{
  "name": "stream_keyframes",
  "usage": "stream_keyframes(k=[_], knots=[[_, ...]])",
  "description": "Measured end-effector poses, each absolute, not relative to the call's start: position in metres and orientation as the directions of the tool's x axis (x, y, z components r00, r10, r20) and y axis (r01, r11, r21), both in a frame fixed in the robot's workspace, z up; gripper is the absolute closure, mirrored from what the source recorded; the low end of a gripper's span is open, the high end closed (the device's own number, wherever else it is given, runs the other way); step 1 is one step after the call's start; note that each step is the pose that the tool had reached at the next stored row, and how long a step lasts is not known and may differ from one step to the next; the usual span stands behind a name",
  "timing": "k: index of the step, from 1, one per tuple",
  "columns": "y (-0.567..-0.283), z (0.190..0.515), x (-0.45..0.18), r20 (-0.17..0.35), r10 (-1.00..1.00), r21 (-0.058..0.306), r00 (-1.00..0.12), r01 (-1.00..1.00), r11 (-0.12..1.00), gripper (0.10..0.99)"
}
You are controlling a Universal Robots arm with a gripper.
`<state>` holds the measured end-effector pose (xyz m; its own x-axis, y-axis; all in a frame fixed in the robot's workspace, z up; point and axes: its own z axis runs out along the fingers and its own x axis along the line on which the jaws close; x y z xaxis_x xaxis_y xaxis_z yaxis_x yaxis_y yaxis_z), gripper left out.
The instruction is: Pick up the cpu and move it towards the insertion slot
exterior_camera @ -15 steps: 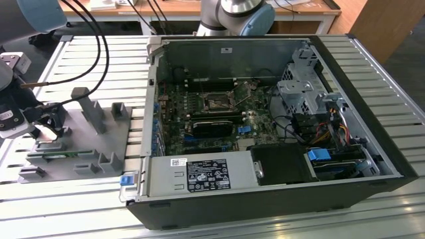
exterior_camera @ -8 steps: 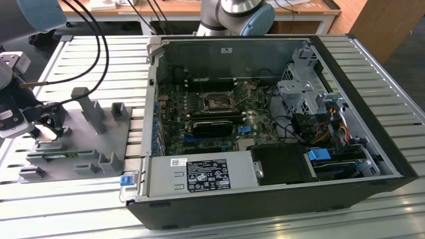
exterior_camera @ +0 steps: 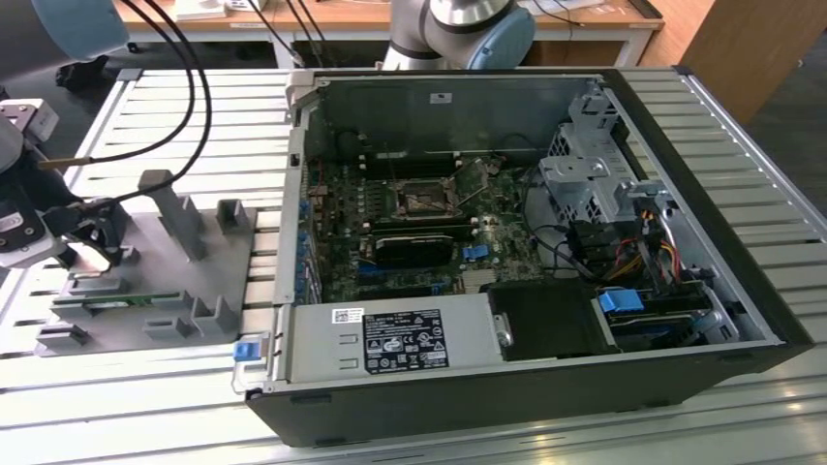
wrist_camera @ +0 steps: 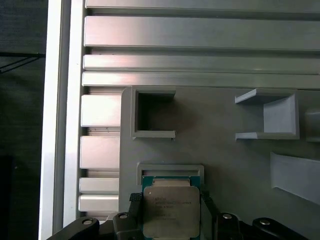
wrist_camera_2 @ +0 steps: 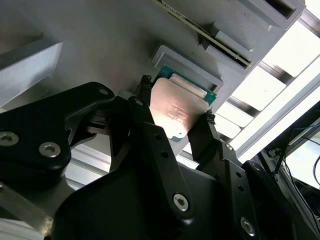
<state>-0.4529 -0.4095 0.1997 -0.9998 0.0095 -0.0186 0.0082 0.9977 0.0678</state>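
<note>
Silvery metal edged in green is marking the cpu [wrist_camera_2: 176, 107], which is sitting at its shallow nest [wrist_camera_2: 185, 62] on the grey fixture plate [wrist_camera: 225, 170]. The black jaws of the gripper [wrist_camera_2: 177, 100] are pressing its two opposite edges, leaving the top face free; whether it is clear of the nest cannot be told. In the exterior view the plate is lying on the slatted bench [exterior_camera: 155, 378], well apart from the insertion slot [exterior_camera: 423, 199] inside the open computer case [exterior_camera: 517, 407], so the carry is judged barely begun.
</note>
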Motion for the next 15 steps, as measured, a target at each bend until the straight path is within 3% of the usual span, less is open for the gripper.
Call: stream_keyframes(k=[15], knots=[[-0.4095, 0.2020, -0.4529, -0.019, 0.009, 0.068, -1.000, 0.008, 0.998, 0.541]])
